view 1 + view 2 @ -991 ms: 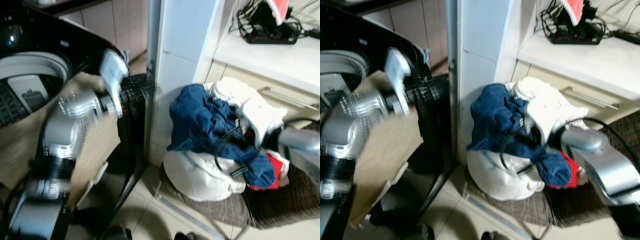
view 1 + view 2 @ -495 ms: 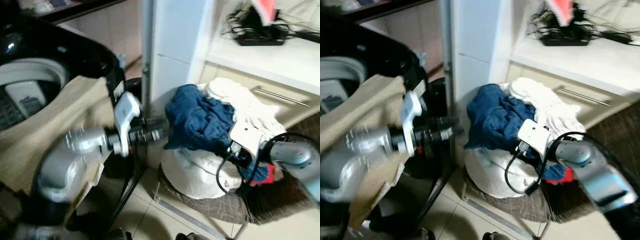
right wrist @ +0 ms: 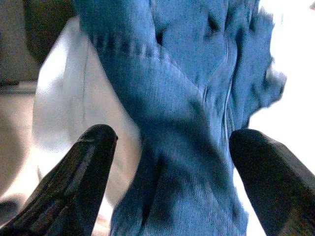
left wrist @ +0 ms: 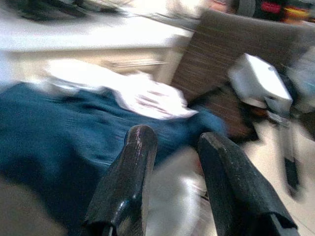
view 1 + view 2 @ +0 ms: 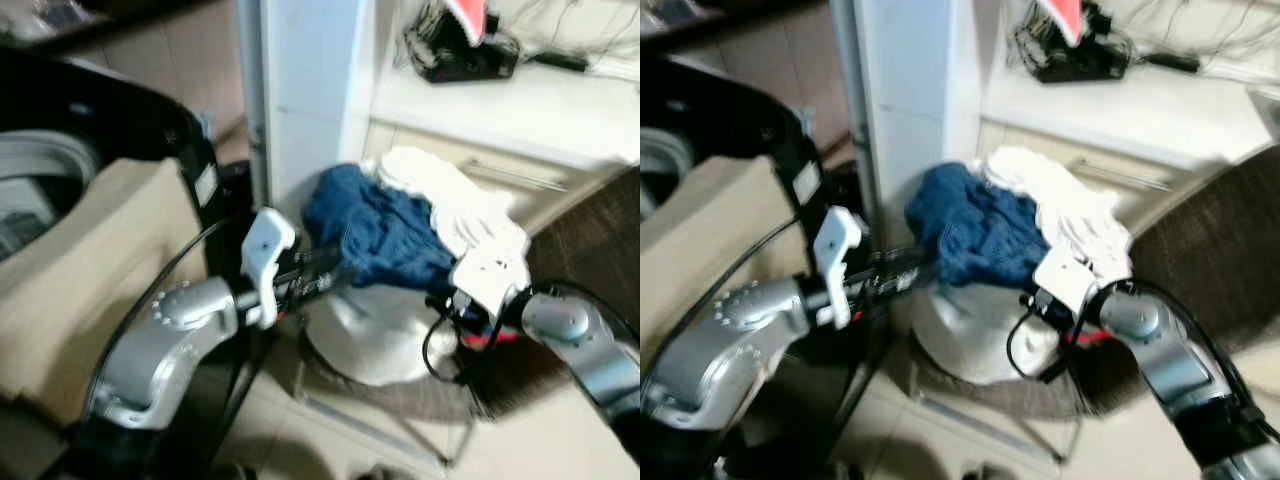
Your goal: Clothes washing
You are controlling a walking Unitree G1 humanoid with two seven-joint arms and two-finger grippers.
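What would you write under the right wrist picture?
Right gripper open, its black fingers on either side of a hanging blue garment.

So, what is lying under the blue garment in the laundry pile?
Under the blue garment sits a white bundle, with a white cloth beside it and a bit of red. Anything deeper is covered.

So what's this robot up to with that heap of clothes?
It is doing laundry. Both arms reach toward a pile on a brown chair beside the black washing machine. The right gripper is open, its fingers either side of a fold of the blue garment. The left gripper is open too, pointing at the same garment. White clothes lie on top.
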